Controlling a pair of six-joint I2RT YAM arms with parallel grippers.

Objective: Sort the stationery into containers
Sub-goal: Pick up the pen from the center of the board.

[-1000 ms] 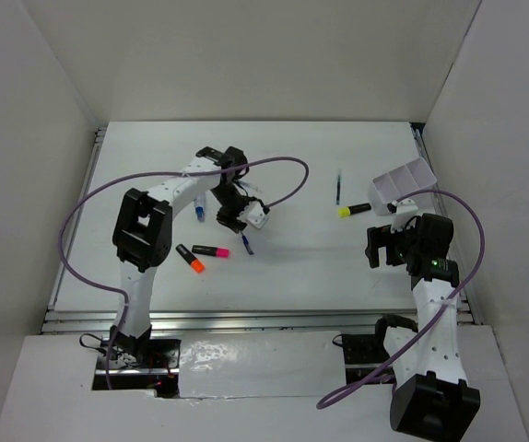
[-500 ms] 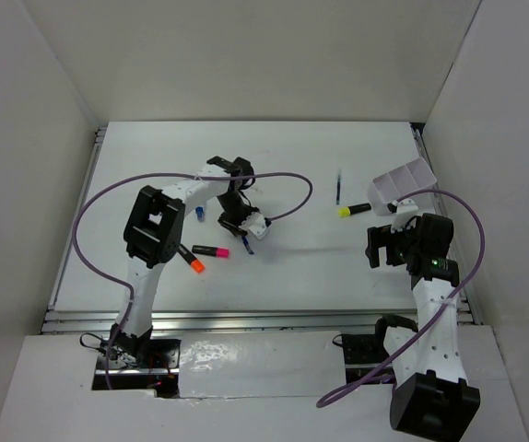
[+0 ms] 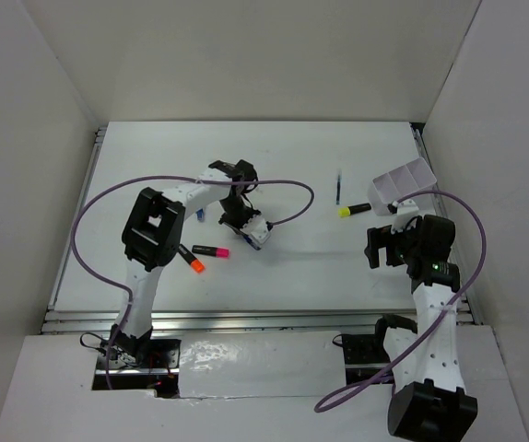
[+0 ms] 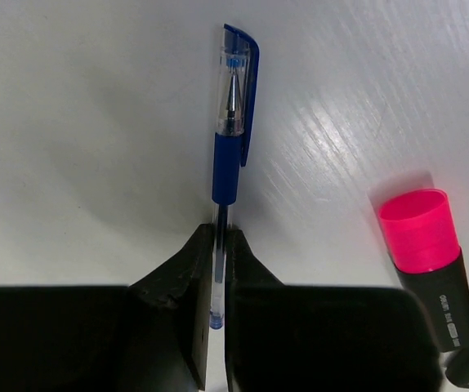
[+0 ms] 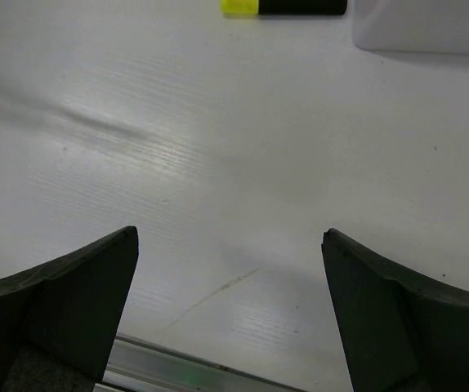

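At the left of the white table [image 3: 292, 276], a short black highlighter with an orange end [image 3: 193, 261] and a short black highlighter with a pink end [image 3: 211, 250] are seen lying close together, with a clear blue-capped marker [image 3: 198, 215] just beyond them. Beside these, the left gripper [image 4: 216, 269] is clamped on a thin blue pen with a clear barrel [image 4: 229, 122]. The pen is held near its tail, low at the table, with its long axis running straight out from the fingers and its cap end away. Farther right, a thin dark pen [image 3: 338, 189] and a yellow-ended highlighter [image 3: 354, 210] are found near the small white plastic box with angled walls [image 3: 403, 184]. Its compartments appear empty, though this cannot be confirmed from above. The box is judged nearer the right gripper [image 5: 229, 245], whose fingers are spread apart.
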